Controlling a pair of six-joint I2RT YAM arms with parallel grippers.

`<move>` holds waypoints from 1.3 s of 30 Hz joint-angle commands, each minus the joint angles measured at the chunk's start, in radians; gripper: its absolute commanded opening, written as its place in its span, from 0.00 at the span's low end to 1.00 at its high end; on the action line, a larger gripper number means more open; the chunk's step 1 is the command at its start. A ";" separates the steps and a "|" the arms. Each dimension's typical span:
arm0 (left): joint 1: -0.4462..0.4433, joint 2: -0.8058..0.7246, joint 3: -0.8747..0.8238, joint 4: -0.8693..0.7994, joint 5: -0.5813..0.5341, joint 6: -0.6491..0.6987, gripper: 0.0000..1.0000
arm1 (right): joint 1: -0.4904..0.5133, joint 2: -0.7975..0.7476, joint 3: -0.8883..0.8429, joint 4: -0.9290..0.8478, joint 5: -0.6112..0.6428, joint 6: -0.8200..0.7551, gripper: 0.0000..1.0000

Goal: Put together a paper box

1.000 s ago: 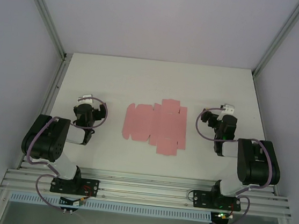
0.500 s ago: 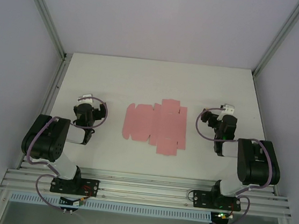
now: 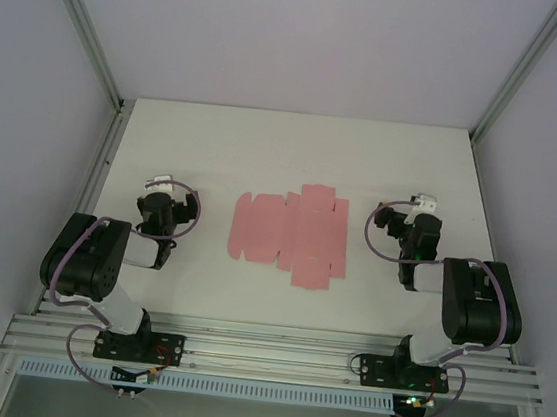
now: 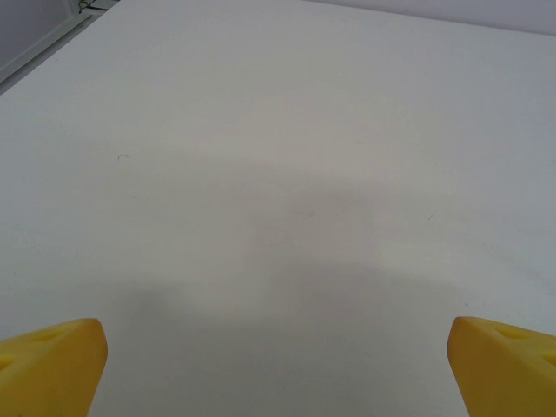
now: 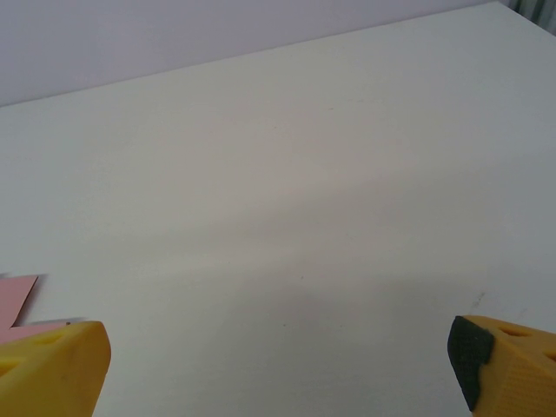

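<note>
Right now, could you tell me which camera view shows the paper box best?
The top external view: the paper box lies whole, a flat sheet between the arms. The right wrist view catches one corner.

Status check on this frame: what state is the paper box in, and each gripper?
paper box: flat, unfolded sheet lying on the table, no gripper touching it
left gripper: open, holding nothing
right gripper: open, holding nothing

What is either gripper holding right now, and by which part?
Nothing. Left gripper and right gripper are both open; the paper box lies flat between them.
</note>
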 commanded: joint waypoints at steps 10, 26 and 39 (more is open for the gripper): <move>-0.003 -0.268 0.289 -0.725 0.218 -0.147 1.00 | 0.033 -0.226 0.329 -0.799 0.016 0.145 1.00; -0.162 -0.099 0.549 -1.162 0.626 -0.316 1.00 | 0.348 0.109 0.724 -1.308 -0.409 0.356 0.80; -0.184 0.064 0.610 -1.329 0.635 -0.333 1.00 | 0.385 0.347 0.790 -1.395 -0.262 0.380 0.72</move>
